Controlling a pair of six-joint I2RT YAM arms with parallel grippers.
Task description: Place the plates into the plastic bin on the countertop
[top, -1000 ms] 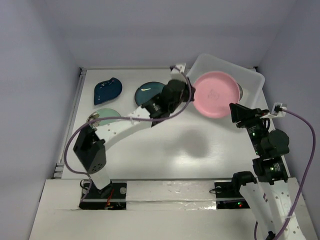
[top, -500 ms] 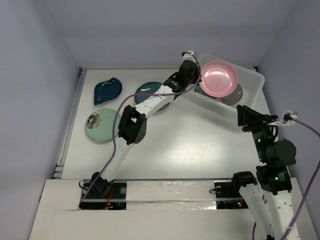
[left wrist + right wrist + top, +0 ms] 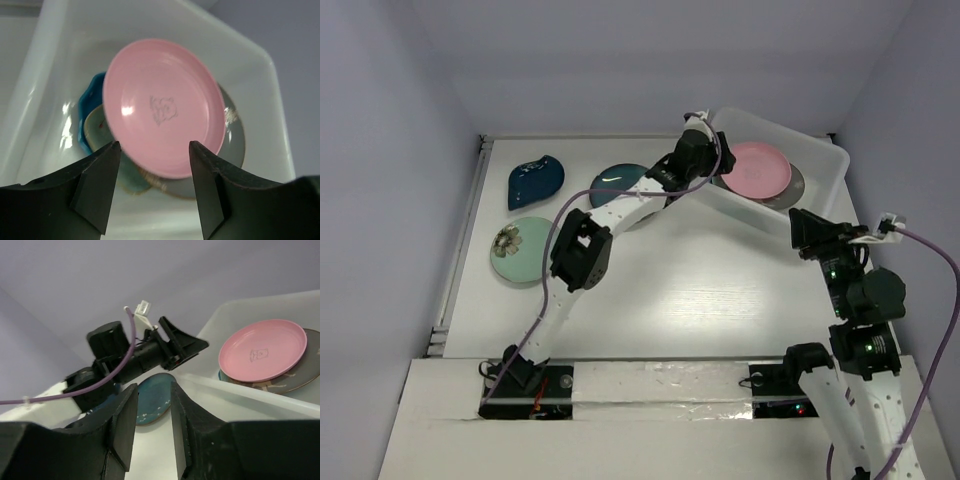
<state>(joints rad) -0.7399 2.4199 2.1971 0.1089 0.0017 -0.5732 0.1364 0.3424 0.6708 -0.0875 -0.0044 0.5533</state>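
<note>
My left pincer [image 3: 154, 146] hangs over the bin [image 3: 820, 155], jaws wide, nothing between them. The pink plate [image 3: 165, 107] rests below in the bin, on top of the stack: a grey plate [image 3: 235, 135] underneath, a blue scalloped dish [image 3: 90, 115] and a pale dish [image 3: 95, 129] peeking out beside it. That makes four in, by my count. Out on the countertop [image 3: 720, 290] three wait: the navy leaf dish [image 3: 535, 180], the dark teal plate [image 3: 620, 182] and the pale green flowered plate [image 3: 525, 250], all left of the bin. My right pincer [image 3: 152, 390] sits near the bin's front wall, jaws apart, empty. Roughly halfway, I'd say.
</note>
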